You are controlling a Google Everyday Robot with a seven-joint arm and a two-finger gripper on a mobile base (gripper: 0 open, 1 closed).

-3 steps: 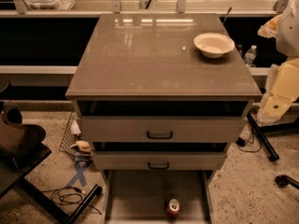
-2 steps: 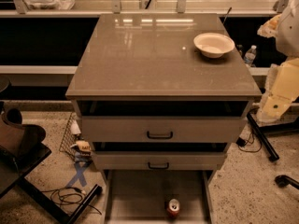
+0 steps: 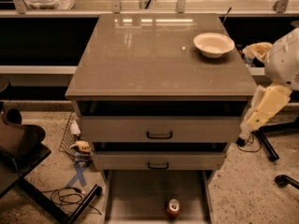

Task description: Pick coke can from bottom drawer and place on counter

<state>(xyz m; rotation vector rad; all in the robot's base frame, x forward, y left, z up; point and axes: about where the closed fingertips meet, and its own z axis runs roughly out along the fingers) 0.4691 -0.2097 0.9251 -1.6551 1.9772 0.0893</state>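
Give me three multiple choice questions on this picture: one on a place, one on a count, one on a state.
1. The coke can sits: A in the top drawer; B in the bottom drawer; C on the floor.
2. How many black drawer handles show? A two; B one; C four.
3. The bottom drawer is: A shut; B removed; C pulled open.
B, it stands inside it; A, one on each of the upper drawers; C, its inside is exposed. The hand is right of the upper drawers.
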